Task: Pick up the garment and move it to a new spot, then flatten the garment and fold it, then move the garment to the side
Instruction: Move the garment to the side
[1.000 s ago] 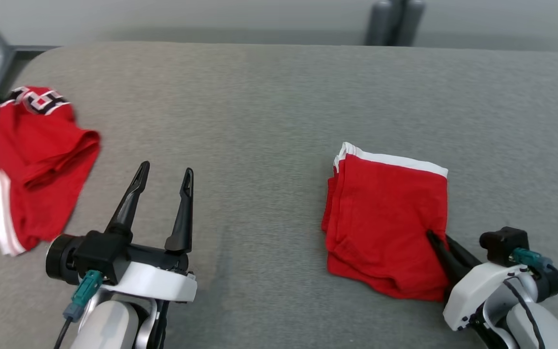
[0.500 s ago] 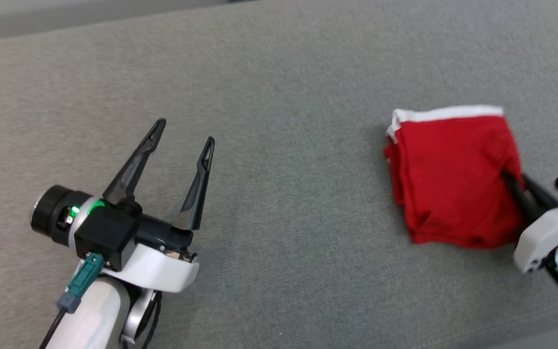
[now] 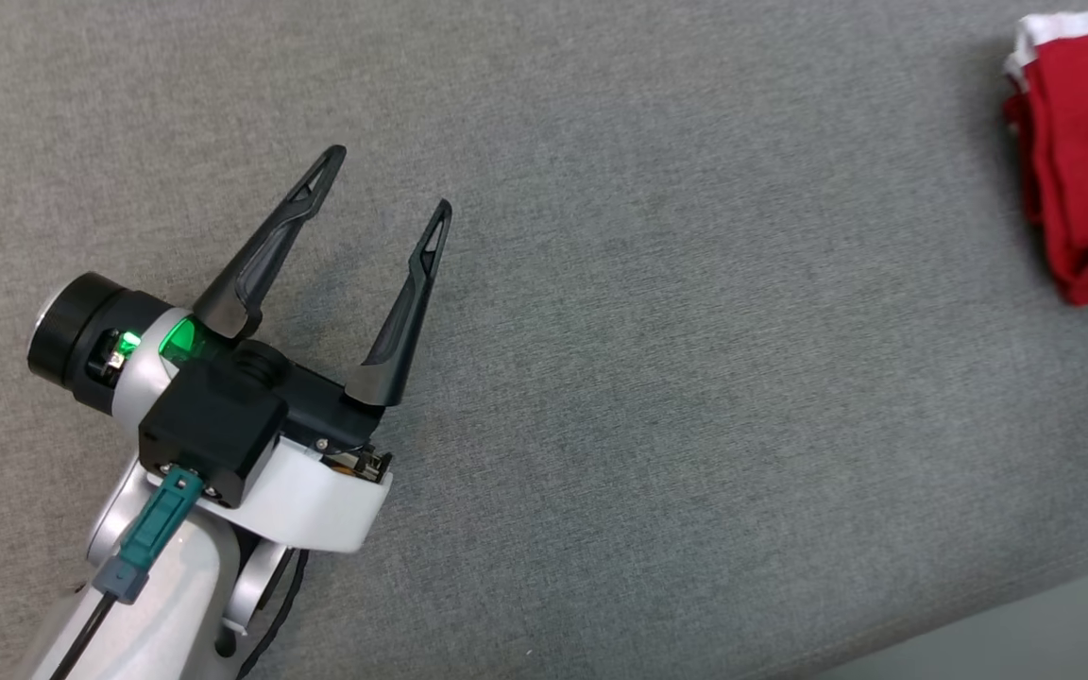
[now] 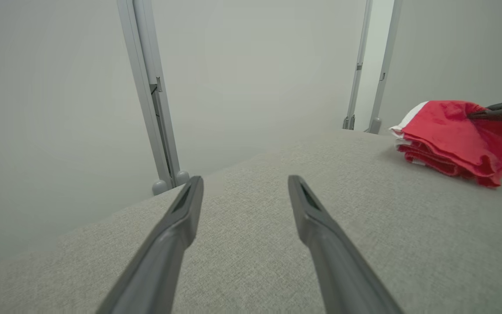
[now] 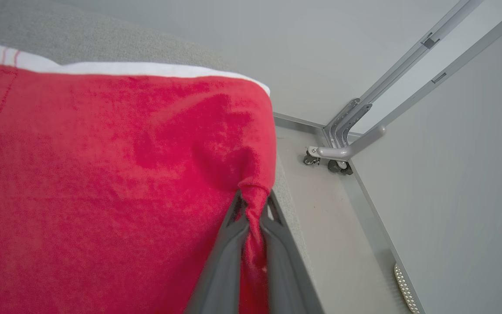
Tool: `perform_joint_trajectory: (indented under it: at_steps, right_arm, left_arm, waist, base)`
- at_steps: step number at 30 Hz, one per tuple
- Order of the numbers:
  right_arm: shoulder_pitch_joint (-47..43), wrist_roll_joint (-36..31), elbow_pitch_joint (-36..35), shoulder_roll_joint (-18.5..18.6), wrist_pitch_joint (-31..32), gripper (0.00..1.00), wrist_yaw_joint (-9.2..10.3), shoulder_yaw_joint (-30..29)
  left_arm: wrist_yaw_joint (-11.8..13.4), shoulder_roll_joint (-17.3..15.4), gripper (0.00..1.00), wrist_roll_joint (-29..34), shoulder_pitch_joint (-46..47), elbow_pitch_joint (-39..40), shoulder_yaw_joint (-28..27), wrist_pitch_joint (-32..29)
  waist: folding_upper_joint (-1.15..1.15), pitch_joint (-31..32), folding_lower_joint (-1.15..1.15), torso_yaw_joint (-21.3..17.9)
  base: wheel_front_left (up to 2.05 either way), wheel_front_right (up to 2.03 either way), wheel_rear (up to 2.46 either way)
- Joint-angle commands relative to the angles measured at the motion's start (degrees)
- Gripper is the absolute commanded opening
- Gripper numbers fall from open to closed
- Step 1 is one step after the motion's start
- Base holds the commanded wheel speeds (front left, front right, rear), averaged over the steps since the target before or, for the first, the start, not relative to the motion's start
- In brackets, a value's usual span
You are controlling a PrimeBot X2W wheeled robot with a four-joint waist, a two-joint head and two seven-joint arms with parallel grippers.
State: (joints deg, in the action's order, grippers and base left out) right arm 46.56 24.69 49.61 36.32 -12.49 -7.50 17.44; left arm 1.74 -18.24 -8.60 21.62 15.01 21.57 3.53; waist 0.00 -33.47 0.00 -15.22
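Observation:
The garment (image 3: pixel 1087 161) is a folded red cloth with a white band, lying at the head view's upper right edge on the grey table. In the left wrist view the garment (image 4: pixel 456 139) sits far right, with a dark finger of the other arm on its top. My right gripper (image 5: pixel 253 205) is shut on a pinched fold at the garment's (image 5: pixel 103 174) near corner, close to the table's edge. My left gripper (image 3: pixel 390 179) hovers open over bare cloth surface, far left of the garment, nothing between its fingers (image 4: pixel 177 226).
The grey fabric table (image 3: pixel 657 359) spreads under both arms; its edge runs along the lower right of the head view. Past the edge are pale floor (image 5: pixel 342 226), a metal frame leg with casters (image 5: pixel 334 152) and upright frame posts (image 4: pixel 150 96).
The head camera has swung, so the garment now sits at the picture's right edge and the other red cloth at the left has left the picture. Both grippers keep their states.

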Motion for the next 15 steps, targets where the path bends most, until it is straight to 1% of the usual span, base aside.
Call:
perform_joint_trajectory:
  at_steps: [1,5,8,9,10,11,12,13,15]
  right_arm:
    - [1.2,0.0,0.7,0.5,-0.7,0.0,0.01,-0.5]
    - [4.2,-1.0,4.2,0.3,-1.8,0.0,0.01,-2.7]
    - [5.8,-1.1,6.6,-0.8,-2.1,0.0,0.01,-3.9]
    - [6.2,-1.4,7.0,-1.1,-2.4,0.11,0.01,-4.1]
    - [6.6,-1.8,7.3,-1.4,-2.5,0.36,0.01,-4.4]
    - [6.7,-2.1,7.7,-1.8,-2.5,0.51,0.01,-4.8]
    - [6.6,-2.2,8.0,-2.5,-2.7,0.94,0.01,-5.2]
    - [6.6,-2.7,8.0,-2.8,-2.8,1.0,0.01,-5.6]
    - [5.9,-3.3,6.8,-3.5,-2.8,1.0,0.01,-7.1]
  left_arm:
    - [0.0,-0.4,1.0,0.4,0.9,0.4,0.0,-0.2]
    - [0.0,-0.9,1.0,0.9,1.5,1.5,0.1,-0.8]
    - [-0.4,-1.3,1.0,0.9,1.8,1.7,0.3,-1.0]
    - [-0.5,-1.4,1.0,0.9,2.1,1.7,0.3,-1.1]
    - [-0.5,-1.4,1.0,0.9,2.3,1.8,0.4,-1.2]
    - [-0.5,-1.5,1.0,0.9,2.4,1.7,0.4,-1.2]
    - [-0.4,-1.5,1.0,0.8,2.4,1.6,0.5,-1.2]
    - [-0.4,-1.5,1.0,0.8,2.3,1.4,0.6,-1.1]
    - [-0.3,-1.3,1.0,0.5,1.8,1.0,0.8,-0.9]
  waist:
    - [0.0,-1.3,0.0,0.5]
    - [0.0,-3.0,0.0,0.7]
    - [0.0,-3.6,0.0,0.8]
    - [0.0,-3.6,0.0,0.8]
    - [0.0,-3.7,0.0,0.7]
    - [0.0,-3.6,0.0,0.6]
    - [0.0,-3.4,0.0,0.5]
    - [0.0,-3.0,0.0,0.3]
    - [0.0,-2.1,0.0,0.0]
  base:
    - [0.0,0.0,0.0]
    - [0.0,0.0,0.0]
    - [0.0,0.0,0.0]
    - [0.0,0.0,0.0]
    - [0.0,0.0,0.0]
    - [0.0,0.0,0.0]
    - [0.0,0.0,0.0]
    - [0.0,0.0,0.0]
    - [0.0,0.0,0.0]
